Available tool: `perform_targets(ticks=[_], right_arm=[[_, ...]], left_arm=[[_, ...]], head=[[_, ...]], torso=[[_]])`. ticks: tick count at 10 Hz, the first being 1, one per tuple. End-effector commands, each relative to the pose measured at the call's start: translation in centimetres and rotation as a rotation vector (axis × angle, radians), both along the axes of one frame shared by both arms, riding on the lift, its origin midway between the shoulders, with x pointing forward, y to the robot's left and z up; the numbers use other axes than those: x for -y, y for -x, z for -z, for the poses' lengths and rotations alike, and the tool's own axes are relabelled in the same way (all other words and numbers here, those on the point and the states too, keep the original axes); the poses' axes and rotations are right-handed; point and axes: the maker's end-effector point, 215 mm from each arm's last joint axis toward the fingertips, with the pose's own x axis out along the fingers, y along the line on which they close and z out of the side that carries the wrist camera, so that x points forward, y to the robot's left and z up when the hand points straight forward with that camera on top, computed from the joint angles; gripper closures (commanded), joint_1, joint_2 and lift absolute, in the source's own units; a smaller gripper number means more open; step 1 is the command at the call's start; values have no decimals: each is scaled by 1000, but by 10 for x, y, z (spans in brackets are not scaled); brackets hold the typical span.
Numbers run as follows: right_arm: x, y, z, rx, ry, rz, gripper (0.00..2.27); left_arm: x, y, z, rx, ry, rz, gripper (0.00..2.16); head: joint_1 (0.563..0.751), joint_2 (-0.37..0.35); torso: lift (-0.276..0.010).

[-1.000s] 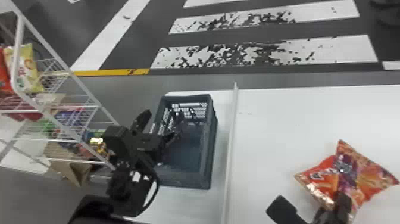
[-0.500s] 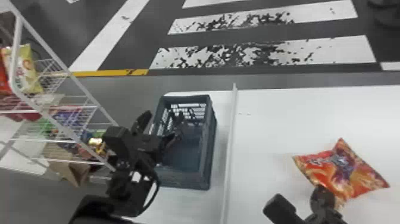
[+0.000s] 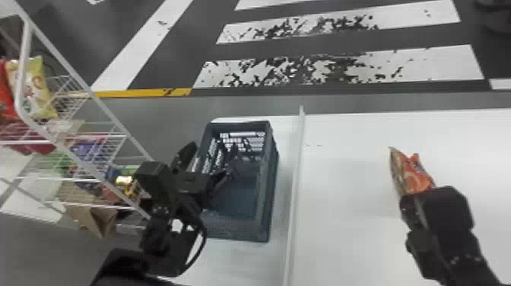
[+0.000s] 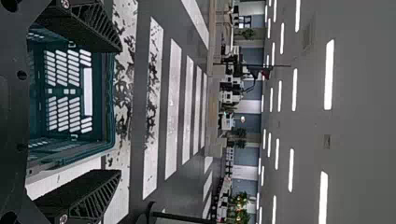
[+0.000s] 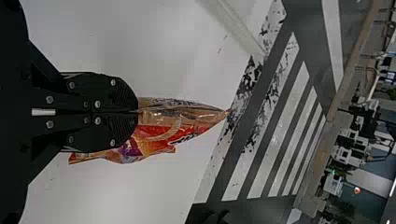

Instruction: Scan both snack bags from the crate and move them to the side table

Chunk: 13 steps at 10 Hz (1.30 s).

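Near right, risks losing the snack bag (image 5: 156, 137) through a narrow pinch on slick film; could slide or twist free when lifted or turned. With too much squeeze, might crumple the bag or split the film. In a low swing left, might snag on the white ridge (image 3: 295, 182), and farther left might knock the crate (image 3: 239, 230).

At near right, has the right end effector (image 5: 138, 111) closed almost fully, gripping the bag between the fingers. Has the bag's narrow end jutting ahead of the fingertips toward the far side, edge-on over the right part of the surface (image 3: 353, 235), with a loose flap beside one finger. Has it lifted clear of the surface. Farther left, has the left end effector (image 4: 120, 110) spread wide and holding nothing, by the crate.
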Motion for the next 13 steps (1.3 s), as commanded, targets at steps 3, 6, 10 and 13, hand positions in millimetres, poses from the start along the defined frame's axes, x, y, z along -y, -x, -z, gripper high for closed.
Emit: perform_targets(ticks=[3,6,10,13], right_arm=[[30,-38,-62,96,-423,113,2246],[103,-54,-67,140,-812,344,2250],[171,-39,-1,63,-1095,600,2250],[205,-5,58,-72,-769,837,2250]], left_arm=[[5,0,5,-8,2,10,66],[11,-2,11,-16,-5,19,66],[12,-1,12,-18,-20,23,66],[17,-2,13,-17,-19,30,66]], head=[[695,284],[695,202],[695,81],[695,17]], torso=[[-29],[-29],[-29],[-29]])
